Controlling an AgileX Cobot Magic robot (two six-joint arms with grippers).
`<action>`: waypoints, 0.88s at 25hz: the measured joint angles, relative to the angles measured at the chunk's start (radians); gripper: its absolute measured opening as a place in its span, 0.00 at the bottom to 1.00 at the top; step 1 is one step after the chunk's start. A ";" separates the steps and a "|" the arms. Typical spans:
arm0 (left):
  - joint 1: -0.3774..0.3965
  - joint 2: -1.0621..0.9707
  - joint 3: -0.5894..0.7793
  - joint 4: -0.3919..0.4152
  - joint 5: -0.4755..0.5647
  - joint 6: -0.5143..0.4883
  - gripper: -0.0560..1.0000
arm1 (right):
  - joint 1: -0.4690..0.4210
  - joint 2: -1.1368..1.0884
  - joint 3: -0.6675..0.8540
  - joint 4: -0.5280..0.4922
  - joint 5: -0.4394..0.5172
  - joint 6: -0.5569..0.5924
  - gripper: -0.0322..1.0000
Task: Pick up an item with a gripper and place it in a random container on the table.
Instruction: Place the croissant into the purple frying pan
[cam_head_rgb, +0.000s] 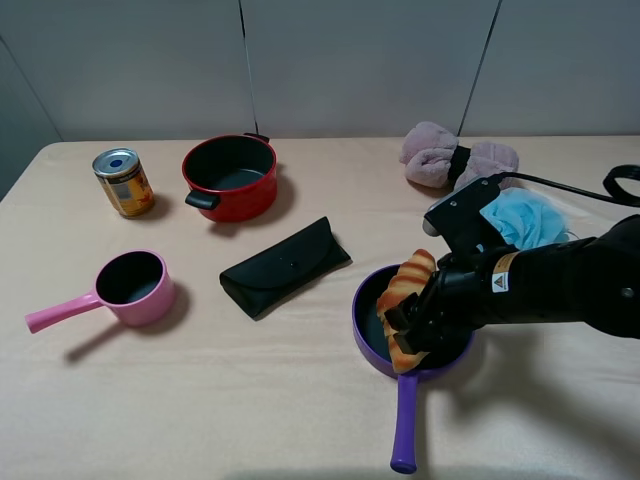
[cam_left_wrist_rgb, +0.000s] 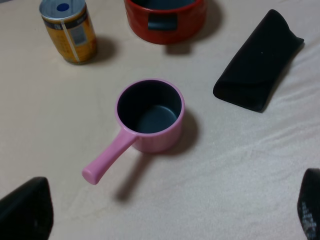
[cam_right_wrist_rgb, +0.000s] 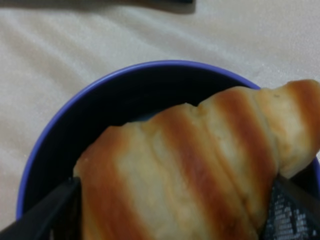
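Observation:
The golden-brown croissant (cam_head_rgb: 405, 300) is held in my right gripper (cam_head_rgb: 412, 322), directly over the dark inside of the purple frying pan (cam_head_rgb: 363, 300). The pan's long handle (cam_head_rgb: 405, 425) points toward the table's front edge. In the right wrist view the croissant (cam_right_wrist_rgb: 200, 170) fills the frame between the dark fingers (cam_right_wrist_rgb: 45, 215), with the pan's purple rim (cam_right_wrist_rgb: 60, 130) beneath it. My left gripper (cam_left_wrist_rgb: 165, 212) is open and empty, its fingertips (cam_left_wrist_rgb: 25, 210) hovering above the pale beige table (cam_left_wrist_rgb: 225, 160) near the small pink saucepan (cam_left_wrist_rgb: 150, 115).
A red two-handled pot (cam_head_rgb: 230, 175) and a yellow can (cam_head_rgb: 122, 181) stand at the back left. A black glasses case (cam_head_rgb: 285, 265) lies mid-table. The pink saucepan (cam_head_rgb: 130, 285) sits at the left. A mauve towel bundle (cam_head_rgb: 455, 155) and a blue mesh sponge (cam_head_rgb: 530, 215) lie back right.

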 joint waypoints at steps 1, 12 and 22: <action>0.000 0.000 0.000 0.000 0.000 0.000 0.99 | 0.000 0.000 0.010 0.001 -0.021 0.000 0.54; 0.000 0.000 0.000 0.000 0.000 0.000 0.99 | 0.000 0.000 0.038 0.001 -0.110 0.002 0.54; 0.000 0.000 0.000 0.000 0.000 0.000 0.99 | 0.000 0.000 0.038 0.001 -0.131 -0.004 0.54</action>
